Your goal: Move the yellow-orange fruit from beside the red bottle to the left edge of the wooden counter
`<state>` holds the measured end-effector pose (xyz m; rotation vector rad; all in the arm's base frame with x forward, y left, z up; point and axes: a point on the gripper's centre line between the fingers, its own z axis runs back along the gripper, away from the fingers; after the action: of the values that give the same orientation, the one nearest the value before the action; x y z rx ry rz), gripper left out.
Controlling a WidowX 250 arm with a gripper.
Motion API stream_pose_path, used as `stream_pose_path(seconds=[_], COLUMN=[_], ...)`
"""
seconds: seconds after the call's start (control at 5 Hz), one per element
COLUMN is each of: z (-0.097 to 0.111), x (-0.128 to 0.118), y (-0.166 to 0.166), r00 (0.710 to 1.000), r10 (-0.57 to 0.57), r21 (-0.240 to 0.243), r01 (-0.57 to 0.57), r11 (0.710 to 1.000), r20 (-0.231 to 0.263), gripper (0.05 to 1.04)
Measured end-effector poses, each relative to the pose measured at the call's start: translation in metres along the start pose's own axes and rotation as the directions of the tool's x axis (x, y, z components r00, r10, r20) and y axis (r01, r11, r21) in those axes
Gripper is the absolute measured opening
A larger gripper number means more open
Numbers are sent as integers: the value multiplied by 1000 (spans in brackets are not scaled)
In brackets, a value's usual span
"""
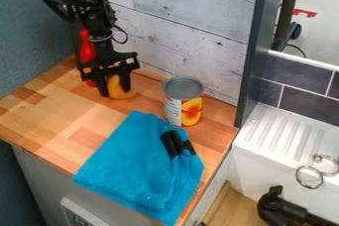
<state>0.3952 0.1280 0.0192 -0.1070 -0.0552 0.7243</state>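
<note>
work area was brightly lit | a pale sheen was spread over the left of the wooden counter (49, 116) | white ledge (298, 138) was strongly illuminated | cabinet front (43, 178) below was left in dimmer shade

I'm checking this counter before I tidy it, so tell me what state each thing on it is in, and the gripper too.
Gripper: lowered at the yellow object; whether it grips it, I can't tell.
Yellow object: on the wood, partly hidden.
Red object: upright, partly behind the arm.
Can: upright, top looks closed.
Blue cloth: folded, lying flat.
</note>
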Motion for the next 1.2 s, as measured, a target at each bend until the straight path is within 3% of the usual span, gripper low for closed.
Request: stream_pose_path(seconds=[0.2, 0.6, 0.8, 1.0, 1.2], z=[3, 64, 87, 93, 76], x=[-12, -44, -53, -57, -55], y=[-1, 0, 34, 69, 107], r00=[1000, 998, 999, 996, 974], r10=[-16, -66, -45, -24, -62], r21=[-16, -105, -44, 22, 139], r01=[15, 66, 44, 26, 93], r11=[1000, 992, 998, 999, 986], r20=[-27, 4, -25, -90, -217], gripper=[492, 484, 485, 484, 484])
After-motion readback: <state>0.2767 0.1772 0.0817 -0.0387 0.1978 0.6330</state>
